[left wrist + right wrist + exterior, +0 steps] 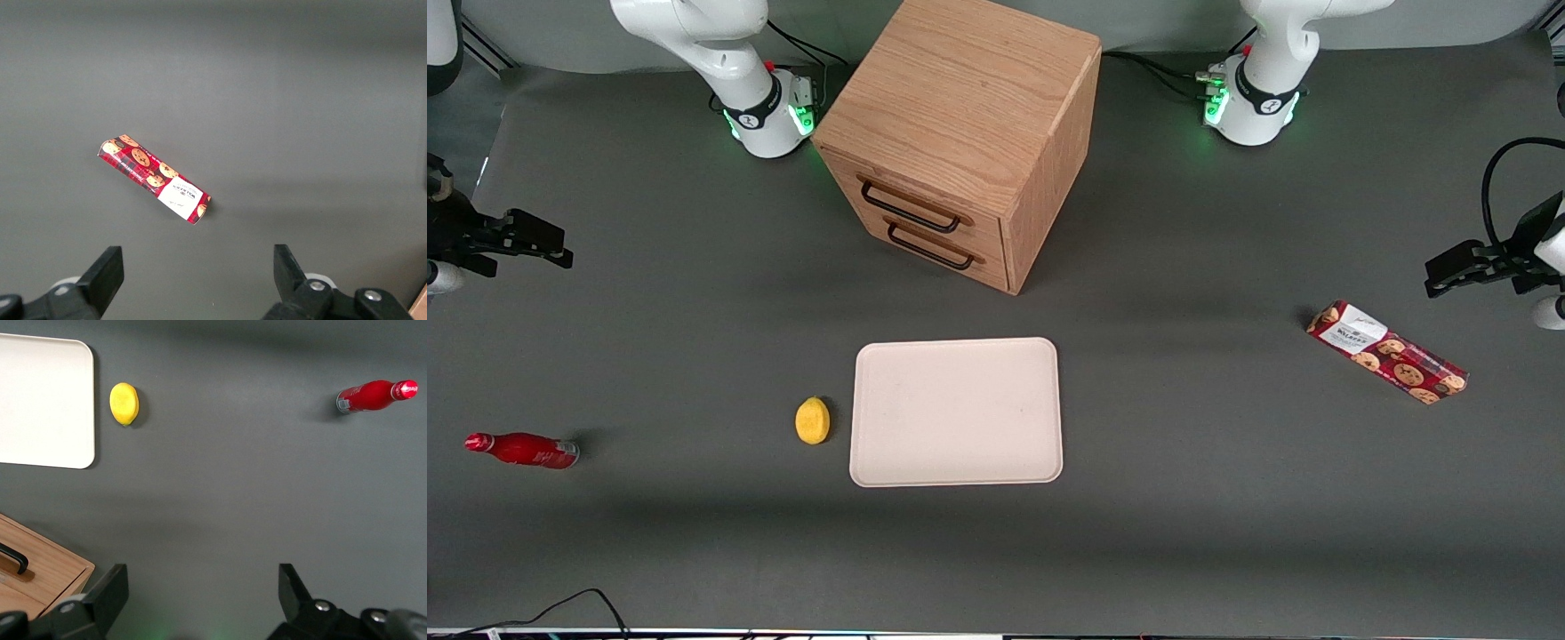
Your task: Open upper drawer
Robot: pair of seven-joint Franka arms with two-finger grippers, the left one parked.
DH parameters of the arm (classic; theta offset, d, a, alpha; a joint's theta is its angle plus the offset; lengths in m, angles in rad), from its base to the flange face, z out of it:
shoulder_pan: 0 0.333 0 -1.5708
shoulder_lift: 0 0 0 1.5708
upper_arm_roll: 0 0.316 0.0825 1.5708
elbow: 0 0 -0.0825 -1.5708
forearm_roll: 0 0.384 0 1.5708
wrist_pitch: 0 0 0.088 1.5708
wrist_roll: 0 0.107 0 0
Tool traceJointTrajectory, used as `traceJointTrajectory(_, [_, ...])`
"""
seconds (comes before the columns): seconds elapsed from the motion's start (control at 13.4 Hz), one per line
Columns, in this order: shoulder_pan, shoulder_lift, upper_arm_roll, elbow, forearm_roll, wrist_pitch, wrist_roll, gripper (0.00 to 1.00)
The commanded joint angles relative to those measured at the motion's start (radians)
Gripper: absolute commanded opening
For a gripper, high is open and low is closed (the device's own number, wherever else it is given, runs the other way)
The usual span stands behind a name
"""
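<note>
Two matching fronts faced the wide-open, empty tool point(560, 252) hovering apart; the upper drawer point(925, 212), stiff oak, probably wanted gripping by its thin black handle point(908, 210).

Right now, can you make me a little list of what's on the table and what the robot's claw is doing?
cabinet: wooden cabinet, both drawers shut
upper drawer: upper drawer, black handle, untouched
lower drawer: lower drawer, matching handle
tray: cream tray, nearer the front camera than the cabinet
lemon: lemon beside the tray, apart from it
bottle: red bottle lying down, toward the working arm's end
cookies: cookie box, toward the parked arm's end
claw: gripper open, holding nothing, far from the cabinet
</note>
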Motion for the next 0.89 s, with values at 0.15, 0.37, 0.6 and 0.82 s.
traceJointTrajectory(0.15, [-0.011, 0.001, 0.013, 0.012, -0.022, -0.006, -0.003, 1.0])
traceJointTrajectory(0.37, [-0.012, 0.004, 0.012, 0.012, -0.02, -0.008, -0.012, 1.0])
traceJointTrajectory(0.6, [-0.012, 0.003, 0.012, 0.012, -0.02, -0.009, -0.015, 1.0])
traceJointTrajectory(0.82, [-0.015, 0.003, 0.012, 0.012, -0.02, -0.011, -0.018, 1.0])
